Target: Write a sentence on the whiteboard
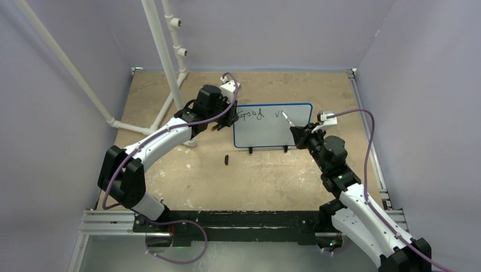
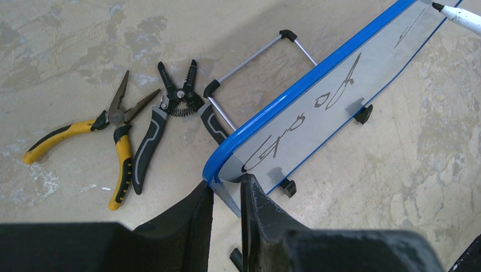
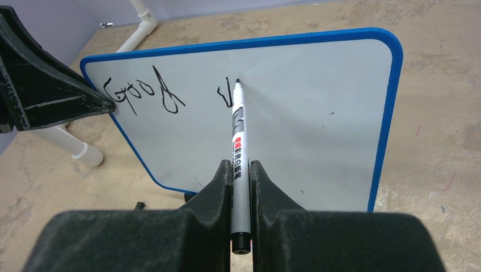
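The whiteboard (image 1: pixel 272 127) stands upright on small black feet at the middle back of the table; it also shows in the left wrist view (image 2: pixel 317 119) and the right wrist view (image 3: pixel 295 136). The sentence (image 3: pixel 144 93) reads "Good" plus a started "v" stroke (image 3: pixel 226 96). My left gripper (image 2: pixel 227 190) is shut on the board's left edge. My right gripper (image 3: pixel 241 170) is shut on a white marker (image 3: pixel 238 141), whose black tip touches the board at the "v". The marker also shows in the top view (image 1: pixel 288 119).
Yellow-handled pliers (image 2: pixel 113 136) and black wire strippers (image 2: pixel 170 107) lie on the table behind the board's left end. A small black marker cap (image 1: pixel 226 160) lies in front of the board. White PVC pipes (image 1: pixel 164 62) stand at the back left.
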